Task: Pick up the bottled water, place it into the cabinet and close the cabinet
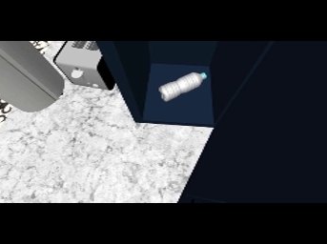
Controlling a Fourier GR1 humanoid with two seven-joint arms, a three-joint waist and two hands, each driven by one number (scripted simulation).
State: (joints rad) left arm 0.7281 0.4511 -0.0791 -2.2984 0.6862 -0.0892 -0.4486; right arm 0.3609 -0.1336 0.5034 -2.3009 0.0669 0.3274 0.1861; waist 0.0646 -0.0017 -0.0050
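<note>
bottled water (182, 86) | clear, blue cap | lying tilted | inside open dark cabinet (278, 119), apparently

the bottled water (183, 86) lies on its side inside the cabinet (278, 119), right of the toaster (83, 64).

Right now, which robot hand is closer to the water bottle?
Neither can be picked: no hand shows in the head view. The water bottle lies on its side inside the open cabinet, with nothing near it.
</note>
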